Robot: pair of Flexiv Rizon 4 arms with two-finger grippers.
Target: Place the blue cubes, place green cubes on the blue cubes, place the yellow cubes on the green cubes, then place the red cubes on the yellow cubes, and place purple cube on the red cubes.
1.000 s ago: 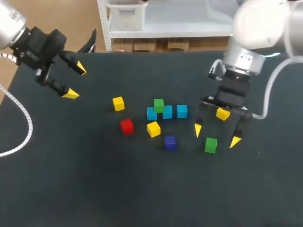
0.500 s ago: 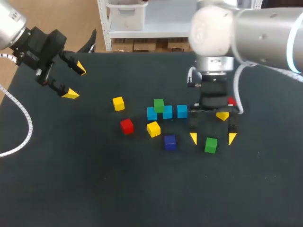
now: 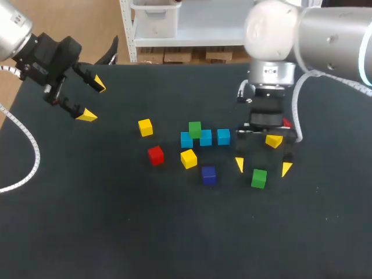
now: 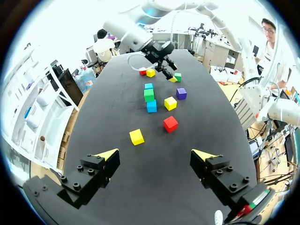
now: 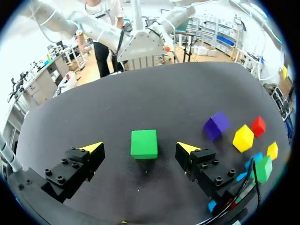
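The right hand (image 3: 262, 167) hovers spread above a loose green cube (image 5: 144, 143) lying on the surface (image 3: 116, 221), near the purple cube (image 3: 208, 174); the left hand (image 3: 93, 101) hangs spread, well apart; if the descent is off-centre, a fingertip could clip the cube and knock it aside.

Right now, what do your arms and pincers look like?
Both arms are smooth, rounded silver-grey tubes; the right arm carries a light-blue ring, the left arm a white cable. The left pincer and right pincer are black bolted blocks with two yellow wedge tips each.
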